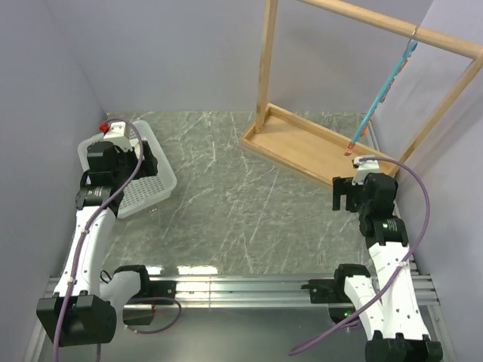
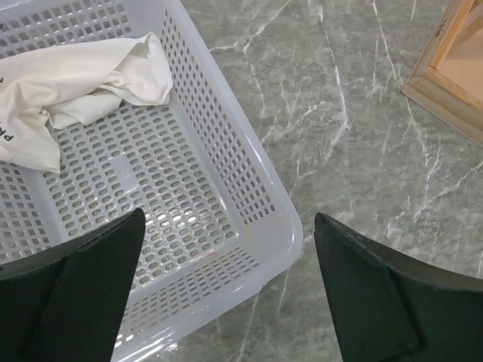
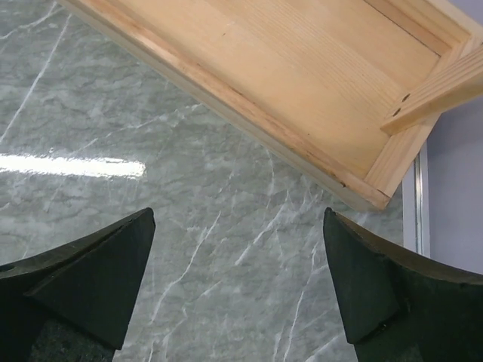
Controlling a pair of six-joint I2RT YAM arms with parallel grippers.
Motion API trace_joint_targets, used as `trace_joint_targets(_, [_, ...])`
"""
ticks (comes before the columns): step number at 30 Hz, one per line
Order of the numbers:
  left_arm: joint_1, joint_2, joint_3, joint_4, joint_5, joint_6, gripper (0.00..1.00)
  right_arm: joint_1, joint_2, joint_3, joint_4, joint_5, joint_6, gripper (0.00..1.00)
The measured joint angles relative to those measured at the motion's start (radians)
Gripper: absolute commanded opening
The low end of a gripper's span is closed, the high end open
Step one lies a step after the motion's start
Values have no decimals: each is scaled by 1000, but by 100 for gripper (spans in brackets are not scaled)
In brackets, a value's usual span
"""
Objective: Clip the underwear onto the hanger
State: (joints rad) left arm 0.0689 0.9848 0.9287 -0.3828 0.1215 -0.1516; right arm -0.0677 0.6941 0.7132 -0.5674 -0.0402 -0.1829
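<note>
Nearest you, the left gripper (image 2: 228,226) has its fingers spread wide with nothing between them, above the near corner of the white basket (image 2: 226,151). The underwear (image 2: 83,83) lies crumpled inside, toward its far end. Your right gripper (image 3: 238,219) is just as wide and empty over the surface (image 1: 226,211), beside the wooden rack (image 1: 302,147). The hanger (image 1: 385,87) dangles from the rack's top bar.

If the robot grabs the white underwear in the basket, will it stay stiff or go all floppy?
Probably floppy: the underwear lies crumpled in soft folds, so it should droop from wherever it is pinched. It looks thin, so likely light. The holey plastic basket may slide if the cloth snags.
</note>
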Motion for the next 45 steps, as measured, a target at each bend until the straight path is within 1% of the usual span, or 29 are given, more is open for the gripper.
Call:
trace_joint_targets(7, [0, -71, -7, -8, 12, 8, 99, 0, -166, 12, -48, -60, -21, 100])
trace_joint_targets(9, [0, -100, -7, -8, 27, 7, 99, 0, -208, 46, -59, -73, -20, 100])
trace_joint_targets(12, [0, -128, -6, -8, 77, 6, 99, 0, -200, 145, -74, -101, 2, 100])
trace_joint_targets(14, [0, -135, -5, -10, 129, 9, 99, 0, -161, 249, -95, -124, 43, 100])
trace_joint_targets(16, [0, -137, -3, -12, 181, 8, 99, -6, -92, 410, -117, -161, 100, 100])
trace_joint_targets(20, [0, -142, -3, -11, 264, 4, 99, -14, 37, 700, -104, -198, 220, 99])
trace_joint_targets(23, [0, -150, -3, -7, 301, -7, 99, -15, 108, 837, -98, -193, 300, 99])
trace_joint_targets(27, [0, -153, 2, 3, 334, -28, 99, -19, 209, 953, -98, -169, 390, 99])
trace_joint_targets(31, [0, -149, 19, 8, 357, -53, 99, -59, 340, 1072, -106, -171, 475, 98])
trace_joint_targets(34, [0, -149, 32, 29, 378, -79, 99, -116, 433, 1176, -108, -215, 541, 97])
trace_joint_targets(37, [0, -146, 43, 44, 398, -107, 99, -189, 523, 1244, -108, -290, 614, 95])
trace_joint_targets(41, [0, -141, 51, 61, 419, -145, 99, -299, 604, 1257, -106, -424, 741, 91])
trace_joint_targets(45, [0, -141, 52, 87, 433, -166, 99, -354, 640, 1215, -73, -522, 841, 90])
